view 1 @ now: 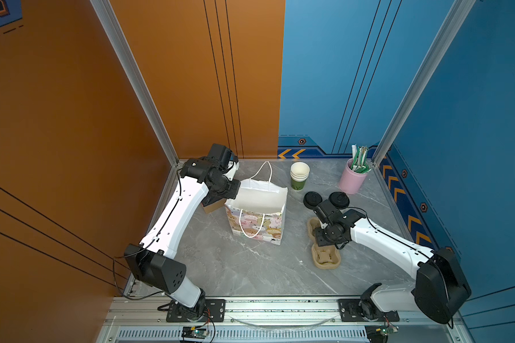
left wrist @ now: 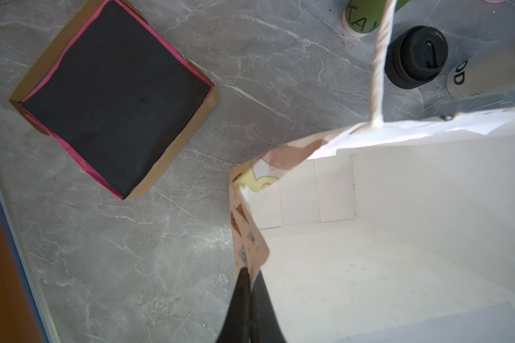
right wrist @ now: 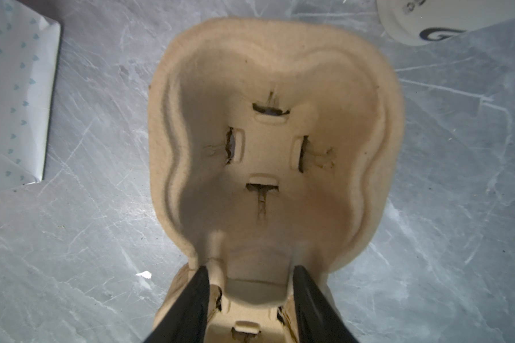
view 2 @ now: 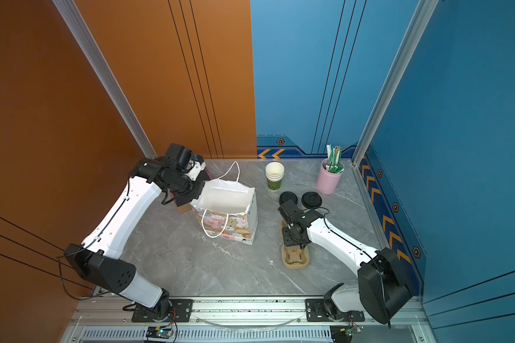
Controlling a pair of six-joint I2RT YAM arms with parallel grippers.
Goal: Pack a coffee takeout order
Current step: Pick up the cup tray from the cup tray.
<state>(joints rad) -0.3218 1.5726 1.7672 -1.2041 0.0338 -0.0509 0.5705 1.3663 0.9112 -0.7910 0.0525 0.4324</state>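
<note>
One whitish cup with a black lid and a stack of black lids (view 1: 312, 199) (view 1: 339, 198) stand right of the patterned paper bag (view 1: 259, 213); the lidded cup (left wrist: 415, 56) also shows in the left wrist view. A black napkin (left wrist: 116, 98) lies on top in a brown cardboard tray. White-wrapped straws (view 1: 360, 159) stick out of a pink holder. My left gripper (left wrist: 250, 271) is shut on the bag's left rim (left wrist: 247, 237), and the bag stands open. My right gripper (right wrist: 252, 268) straddles the narrow waist of a pulp cup carrier (right wrist: 268, 148), one finger close against each side.
A stack of lidless cups (view 1: 299, 175) with a green bottom cup stands behind the bag. The pink holder (view 1: 353, 178) is in the back right corner. Pink napkin edges (left wrist: 72, 154) show around the black one. The carrier (view 1: 327, 258) lies lengthwise right of the bag.
</note>
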